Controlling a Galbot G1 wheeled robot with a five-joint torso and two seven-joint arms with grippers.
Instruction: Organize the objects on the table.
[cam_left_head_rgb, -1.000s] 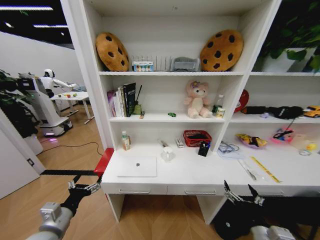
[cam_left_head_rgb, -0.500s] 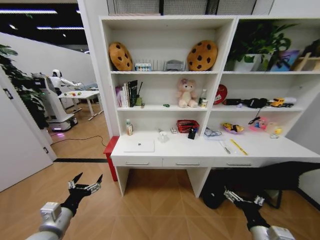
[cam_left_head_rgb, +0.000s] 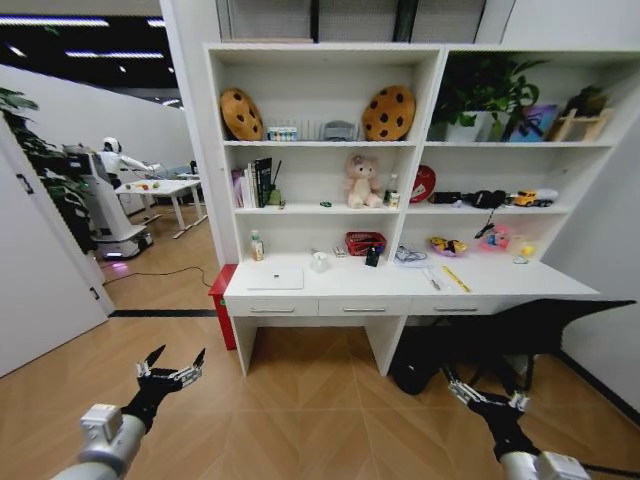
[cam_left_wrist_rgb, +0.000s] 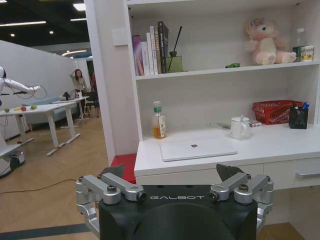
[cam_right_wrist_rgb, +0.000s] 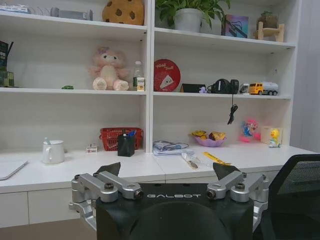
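The table (cam_left_head_rgb: 500, 285) is a long white desk with drawers, a few steps ahead of me. A silver laptop (cam_left_head_rgb: 275, 279) (cam_left_wrist_rgb: 197, 148) lies shut at its left end. Thin pens (cam_left_head_rgb: 432, 283) (cam_right_wrist_rgb: 190, 160) lie right of centre beside a yellow ruler (cam_right_wrist_rgb: 216, 159). A tiny green toy (cam_left_head_rgb: 325, 204) (cam_left_wrist_rgb: 232, 65) (cam_right_wrist_rgb: 67, 87) sits on the shelf above. My left gripper (cam_left_head_rgb: 177, 355) (cam_left_wrist_rgb: 170, 172) and right gripper (cam_left_head_rgb: 480, 388) (cam_right_wrist_rgb: 167, 170) hang open and empty, low over the floor, well short of the desk.
On the desk stand a red mesh basket (cam_left_head_rgb: 365, 243), a white mug (cam_left_head_rgb: 319, 261) and a bottle (cam_left_head_rgb: 257, 246); a pink bear (cam_left_head_rgb: 361, 182) sits on the shelf. A black chair (cam_left_head_rgb: 540, 330) is at the right, a red stool (cam_left_head_rgb: 222, 290) by the desk's left side. Another robot (cam_left_head_rgb: 105, 200) stands far left.
The whole picture has pulled back: the camera has moved away from the desk, which now looks smaller and farther off. Both grippers hold the same open pose.
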